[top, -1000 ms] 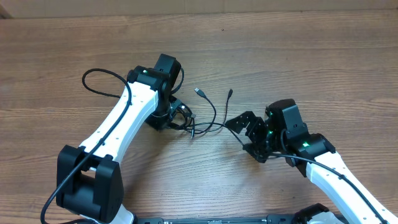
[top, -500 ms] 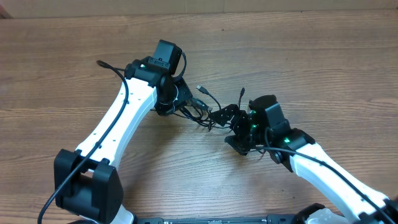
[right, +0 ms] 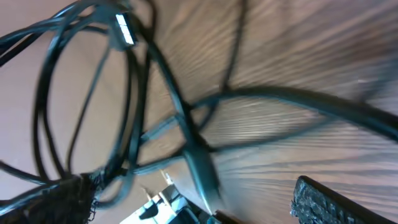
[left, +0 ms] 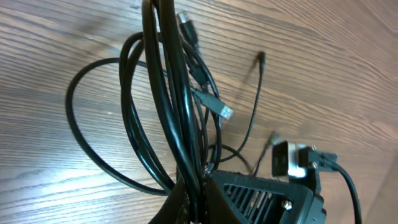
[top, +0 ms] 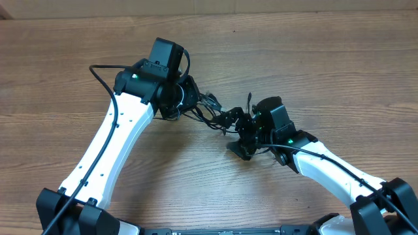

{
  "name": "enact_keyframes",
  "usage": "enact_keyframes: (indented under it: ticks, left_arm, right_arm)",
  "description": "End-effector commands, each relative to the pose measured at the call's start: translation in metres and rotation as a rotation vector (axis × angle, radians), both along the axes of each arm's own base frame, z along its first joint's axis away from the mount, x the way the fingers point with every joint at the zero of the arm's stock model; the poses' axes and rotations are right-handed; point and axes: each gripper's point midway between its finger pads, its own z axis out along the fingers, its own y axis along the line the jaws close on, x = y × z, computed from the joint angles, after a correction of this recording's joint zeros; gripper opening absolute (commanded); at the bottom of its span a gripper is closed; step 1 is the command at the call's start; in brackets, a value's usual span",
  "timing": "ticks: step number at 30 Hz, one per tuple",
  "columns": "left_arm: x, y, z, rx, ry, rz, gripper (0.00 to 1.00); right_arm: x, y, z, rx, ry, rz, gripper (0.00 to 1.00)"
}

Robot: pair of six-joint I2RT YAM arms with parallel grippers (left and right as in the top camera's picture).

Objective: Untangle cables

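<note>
The cables [top: 210, 112] are a tangle of thin black cords hanging between the two grippers over the wooden table. My left gripper [top: 187, 99] is shut on a bunch of strands; in the left wrist view several cords [left: 168, 93] run up from its pinched fingers [left: 214, 202], and a silvery-tipped plug [left: 222, 111] dangles among the loops. My right gripper [top: 236, 134] stands open just right of the tangle. In its blurred wrist view, cables [right: 134, 93] loop ahead and a plug end [right: 202, 168] lies near the gap, with one pad [right: 326, 202] at lower right.
A thicker black lead [top: 99, 73] arches off the left arm's white link [top: 117, 137]. The right arm [top: 326, 171] reaches in from the lower right. The table's far edge [top: 261, 14] runs along the top. One loose plug end [top: 250, 98] sticks up behind the right gripper.
My left gripper has pulled the bundle upward, off the table. The right gripper has moved left, close up against the tangle, still open.
</note>
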Motion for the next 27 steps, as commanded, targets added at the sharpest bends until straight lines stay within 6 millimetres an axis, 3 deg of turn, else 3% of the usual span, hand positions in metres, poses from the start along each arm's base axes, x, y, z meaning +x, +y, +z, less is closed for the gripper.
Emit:
enact_keyframes:
  ticks: [1, 21, 23, 27]
  left_arm:
    - [-0.004, -0.014, 0.023, -0.085, -0.032, -0.061, 0.05]
    - [-0.005, -0.012, 0.02, -0.099, 0.02, 0.035, 0.05]
    - [-0.006, -0.006, 0.017, -0.065, 0.022, 0.046, 0.14]
    - [-0.009, 0.009, 0.009, 0.016, 0.035, 0.08, 0.48]
  right_arm:
    - [0.002, 0.007, 0.01, 0.044, -0.001, 0.007, 1.0]
    - [-0.001, 0.005, 0.006, 0.035, 0.035, -0.007, 0.96]
    - [-0.003, 0.003, 0.002, 0.018, 0.051, -0.014, 0.97]
    - [-0.012, -0.005, -0.012, -0.034, 0.116, -0.028, 0.97]
